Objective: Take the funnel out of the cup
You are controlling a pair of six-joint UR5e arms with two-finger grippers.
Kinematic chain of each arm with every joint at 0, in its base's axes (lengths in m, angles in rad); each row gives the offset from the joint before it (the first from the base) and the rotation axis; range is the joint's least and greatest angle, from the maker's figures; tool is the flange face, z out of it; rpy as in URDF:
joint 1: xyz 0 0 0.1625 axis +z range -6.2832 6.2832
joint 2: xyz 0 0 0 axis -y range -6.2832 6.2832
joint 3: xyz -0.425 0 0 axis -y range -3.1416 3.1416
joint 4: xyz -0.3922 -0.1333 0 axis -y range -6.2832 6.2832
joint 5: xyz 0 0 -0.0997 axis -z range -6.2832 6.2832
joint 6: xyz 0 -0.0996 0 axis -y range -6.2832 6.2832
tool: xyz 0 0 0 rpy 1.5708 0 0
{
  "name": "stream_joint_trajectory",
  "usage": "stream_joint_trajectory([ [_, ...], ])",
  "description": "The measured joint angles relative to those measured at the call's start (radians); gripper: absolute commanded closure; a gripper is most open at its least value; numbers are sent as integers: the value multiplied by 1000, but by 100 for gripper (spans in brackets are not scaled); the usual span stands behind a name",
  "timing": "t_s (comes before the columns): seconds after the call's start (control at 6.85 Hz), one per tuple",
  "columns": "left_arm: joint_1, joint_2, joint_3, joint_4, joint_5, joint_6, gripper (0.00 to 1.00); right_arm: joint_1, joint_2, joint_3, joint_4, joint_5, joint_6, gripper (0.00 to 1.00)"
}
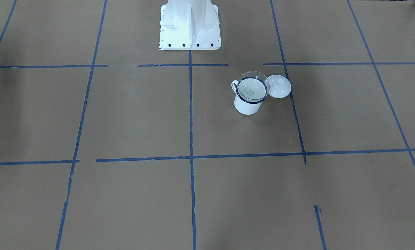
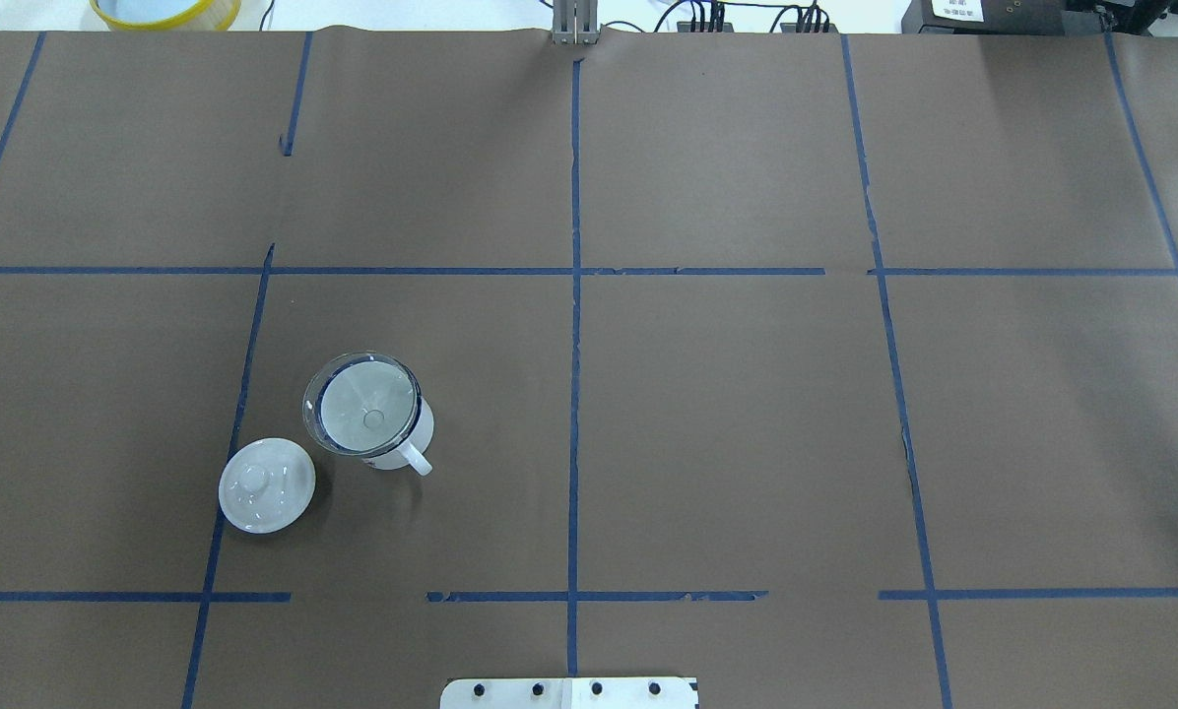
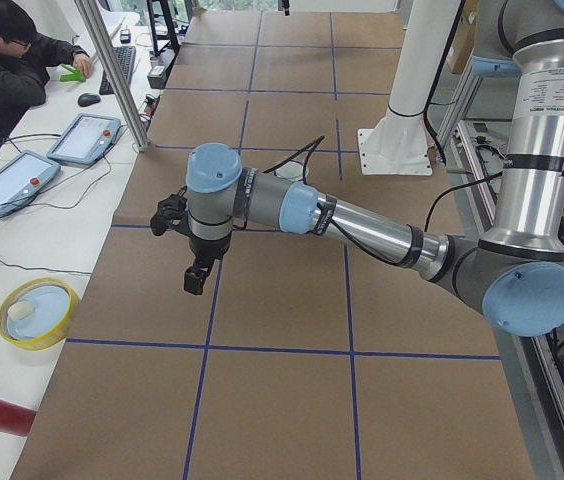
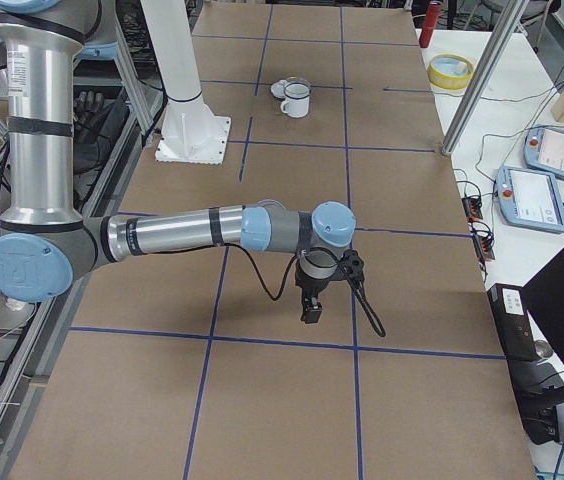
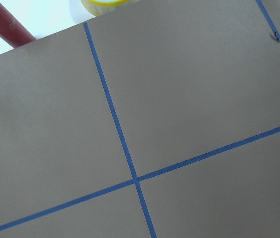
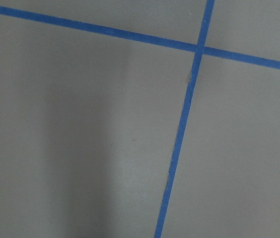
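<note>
Exterior front-facing first: the cup (image 1: 246, 107) stands upright on the brown paper-covered table (image 1: 124, 114). The funnel (image 1: 252, 86) sits in its mouth, the clear cone resting on the dark blue rim and the stem pointing down inside. A round white lid (image 1: 279, 86) with a knob lies flat just beside them, and the robot's white base (image 1: 190, 27) stands at the top edge.

Overhead exterior now, and the same trio sits in the left half. The funnel covers the cup's whole opening, and the cup's handle points toward the robot's side. A sliver of table shows between the lid and the cup.

Exterior left: the left gripper (image 3: 194, 276) hangs above the table on the outstretched near arm, fingers pointing down. Whether it is spread or clenched, I cannot tell from here. A yellow bowl (image 3: 37, 312) sits on the white bench past the table edge, near that gripper.

Exterior right: the right gripper (image 4: 311, 306) hangs the same way, fingers down over the paper, and its state cannot be told either. The cup with the funnel in it is well apart from this gripper — far up the table, beyond the base.

Left wrist-mounted: bare paper, a crossing of blue tape (image 5: 136, 179), and a red cylinder (image 5: 3, 22) at the top corner.

Right wrist-mounted: only paper and another tape crossing.
</note>
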Motion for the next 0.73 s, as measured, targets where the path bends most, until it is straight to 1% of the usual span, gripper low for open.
stream_joint_trajectory([
  [0.15,40,-10,-18,-26,4,-112,0,0,0,0,0,0,0,0],
  [0.29,125,-26,-54,-35,16,-273,0,0,0,0,0,0,0,0],
  [0.58,361,-106,-143,-36,62,-720,0,0,0,0,0,0,0,0],
  [0.73,496,-187,-163,-32,96,-972,0,0,0,0,0,0,0,0],
])
